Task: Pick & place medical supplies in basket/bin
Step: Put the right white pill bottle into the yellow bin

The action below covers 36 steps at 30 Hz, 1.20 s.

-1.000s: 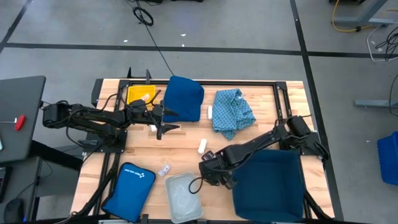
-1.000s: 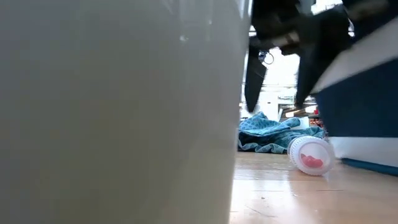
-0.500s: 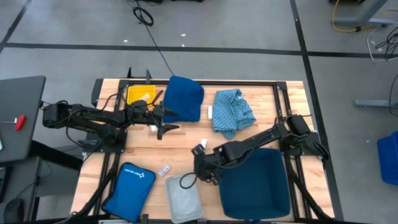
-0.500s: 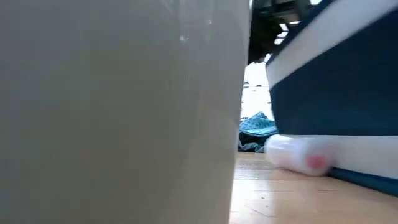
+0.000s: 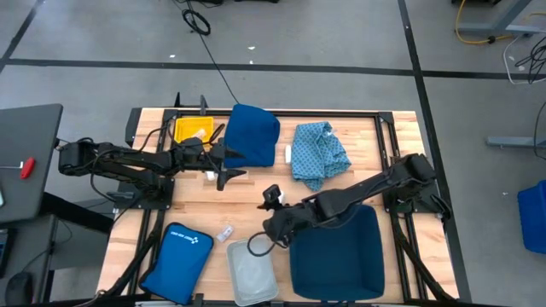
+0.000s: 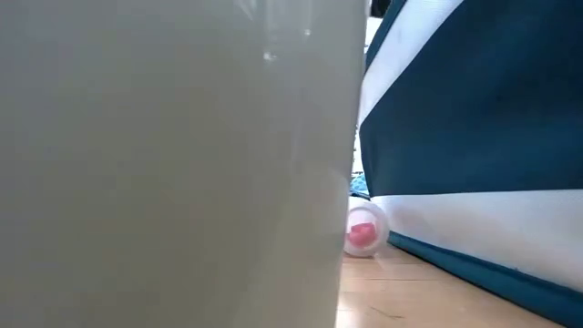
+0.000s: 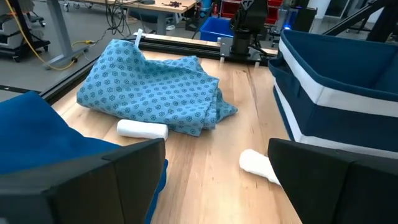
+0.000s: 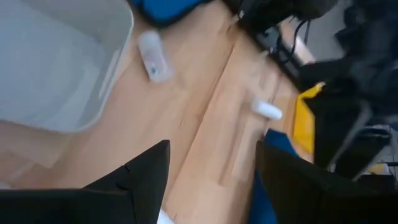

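Half-hidden white roll [image 6: 364, 235] behind bin [image 6: 164, 164]

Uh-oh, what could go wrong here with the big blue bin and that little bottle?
1. The blue bin sits right against the small pink-ended bottle, so it might shove it or send it rolling away.
2. The open right gripper is close to the clear tray and could bump it.

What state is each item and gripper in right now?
Left gripper: open, empty.
Right gripper: open, empty, over the table by the clear bin.
Clear bin: upright, contents unclear.
Navy bin: upright, open top.
Zip pouch: lying flat.
Patterned cloth: crumpled.
White roll: on its side against the patterned cloth.
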### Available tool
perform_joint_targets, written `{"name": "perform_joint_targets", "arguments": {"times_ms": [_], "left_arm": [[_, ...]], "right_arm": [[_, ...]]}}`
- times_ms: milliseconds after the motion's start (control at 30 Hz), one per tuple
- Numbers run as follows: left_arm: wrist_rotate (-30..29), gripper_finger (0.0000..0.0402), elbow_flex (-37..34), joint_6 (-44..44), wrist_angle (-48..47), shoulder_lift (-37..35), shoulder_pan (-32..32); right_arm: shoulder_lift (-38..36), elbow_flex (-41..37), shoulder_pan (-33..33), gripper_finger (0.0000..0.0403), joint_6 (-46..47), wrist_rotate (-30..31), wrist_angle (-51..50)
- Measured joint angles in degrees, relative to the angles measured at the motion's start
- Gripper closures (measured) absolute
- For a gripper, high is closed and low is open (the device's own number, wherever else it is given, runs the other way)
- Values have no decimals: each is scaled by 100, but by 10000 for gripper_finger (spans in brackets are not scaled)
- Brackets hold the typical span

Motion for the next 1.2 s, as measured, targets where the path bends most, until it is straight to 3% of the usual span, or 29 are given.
{"name": "perform_joint_targets", "arguments": {"times_ms": [133,300,467,600,700,767,1200], "left_arm": [[-3,110,0,-2,0,0,0],[-24,110,0,-24,6,0,0],[-2,110,0,-104,-83,0,0],[-4,110,0,-114,-130,0,0],[-2,110,0,-116,-111,0,0],[-4,110,-2,-129,-114,0,0],[-4,110,-1,-134,-118,0,0]], "right_arm": [[-91,0,-48,156,352,-135,616],[-16,-179,-272,175,969,-1360,1766],[45,-530,-438,225,1101,-1793,2059],[146,-650,-484,293,1391,-2025,2220],[248,-669,-463,368,1501,-2123,2034],[250,-669,-453,392,1563,-2111,1818],[250,-658,-430,401,3327,-2156,-1178]]}}
